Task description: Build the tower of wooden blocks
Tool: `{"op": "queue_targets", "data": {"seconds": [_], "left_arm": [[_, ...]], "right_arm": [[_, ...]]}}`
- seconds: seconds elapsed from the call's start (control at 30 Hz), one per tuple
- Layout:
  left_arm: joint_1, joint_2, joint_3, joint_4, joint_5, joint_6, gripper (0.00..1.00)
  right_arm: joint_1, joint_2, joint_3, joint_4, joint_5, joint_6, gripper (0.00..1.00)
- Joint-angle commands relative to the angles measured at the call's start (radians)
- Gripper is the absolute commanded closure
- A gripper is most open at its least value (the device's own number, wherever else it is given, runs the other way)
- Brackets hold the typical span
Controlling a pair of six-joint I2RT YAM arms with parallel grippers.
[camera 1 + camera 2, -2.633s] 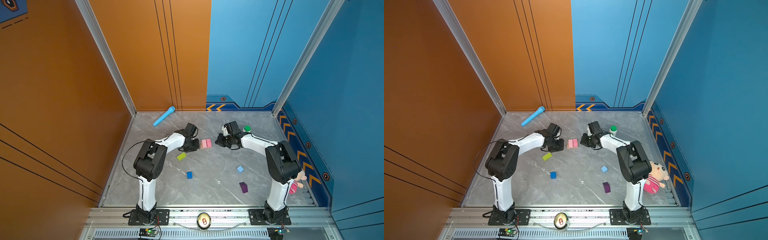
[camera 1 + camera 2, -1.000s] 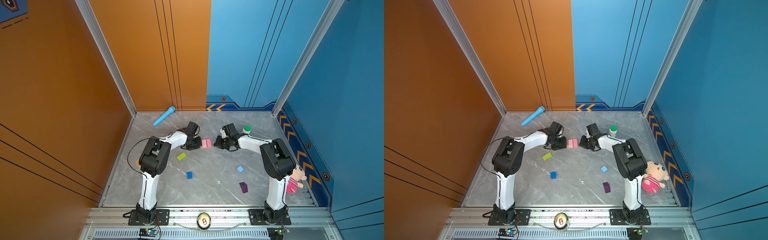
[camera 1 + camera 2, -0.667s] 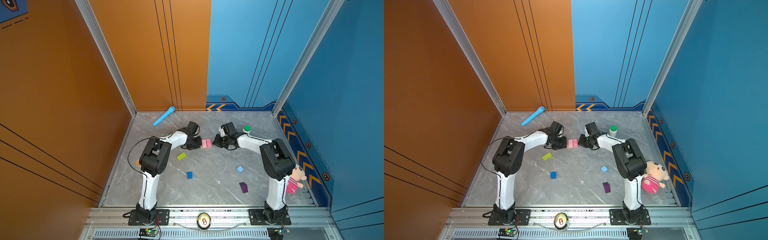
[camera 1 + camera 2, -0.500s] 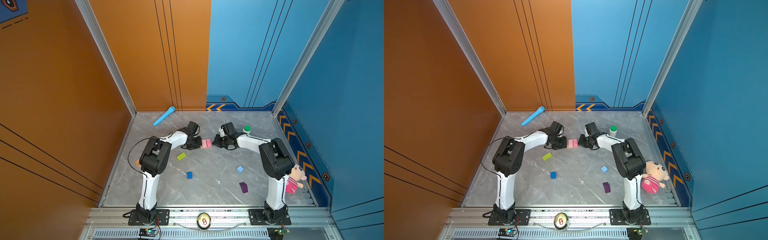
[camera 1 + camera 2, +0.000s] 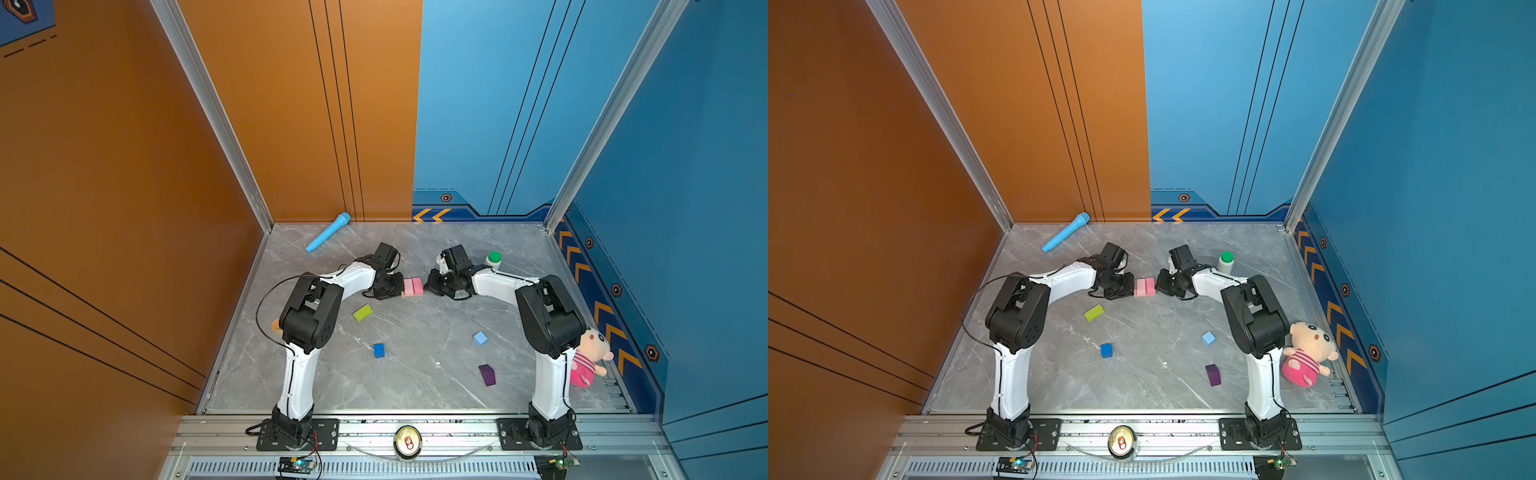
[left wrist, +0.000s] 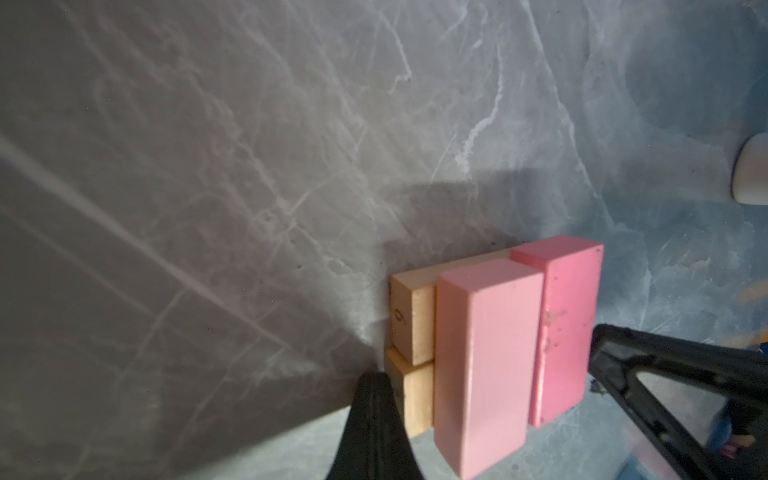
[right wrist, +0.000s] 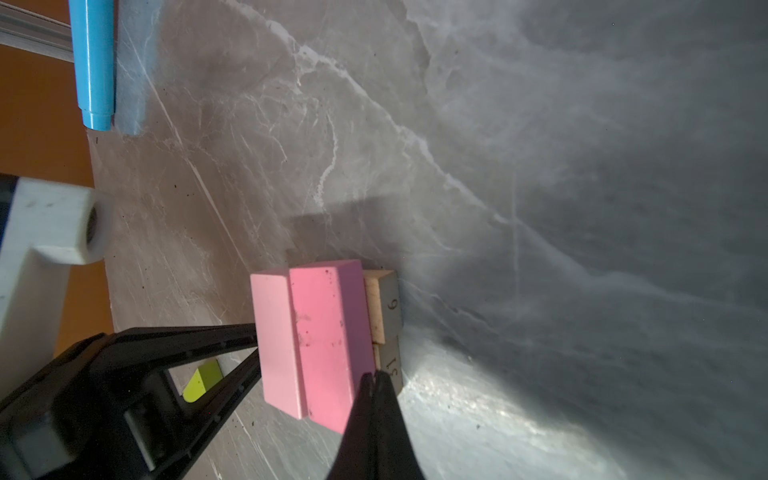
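The grey marble counter (image 5: 415, 386) is filling the lower middle of a top view. The left claw (image 5: 398, 288) and right claw (image 5: 428, 284) are both pinched fully together, gripping nothing, their tips resting against the tower (image 5: 412, 287) from its left and right. The tower is sitting just below frame centre, two pink bars (image 6: 486, 357) lying across two tan bars (image 6: 409, 324). The lime-green bar (image 5: 363, 312), dark-purple block (image 5: 486, 375), dark-blue cube (image 5: 378, 350) and light-blue cube (image 5: 480, 338) are lying scattered below it

My left arm (image 5: 299, 374) and right arm (image 5: 548, 382): white shells, bulky black joints, black base plates (image 5: 297, 434) on the rail (image 5: 457, 428), thin black cable (image 5: 258, 307) above it
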Motion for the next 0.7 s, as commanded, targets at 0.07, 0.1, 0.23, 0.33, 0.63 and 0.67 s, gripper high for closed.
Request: {"op": "queue_targets", "data": {"seconds": [0.07,0.1,0.23,0.33,0.63,0.67], "left_arm": [[-0.006,0.015,0.028,-0.012,0.017,-0.004,1.0],[-0.005,0.017,0.028,-0.012,0.017,-0.006,1.0],[-0.006,0.017,0.03,-0.012,0.017,-0.005,1.0],[-0.008,0.017,0.032,-0.011,0.017,-0.006,1.0],[-0.008,0.02,0.037,-0.012,0.021,-0.005,1.0],[-0.008,0.02,0.037,-0.012,0.021,-0.006,1.0]], "right_arm": [[0.011,0.019,0.028,0.008,-0.015,0.01,1.0],[0.011,0.02,0.029,0.008,-0.015,0.011,1.0],[0.014,0.023,0.032,0.007,-0.017,0.011,1.0],[0.014,0.024,0.033,0.005,-0.017,0.01,1.0],[0.011,0.023,0.033,0.002,-0.011,0.009,1.0],[0.012,0.023,0.034,0.002,-0.011,0.01,1.0]]}}
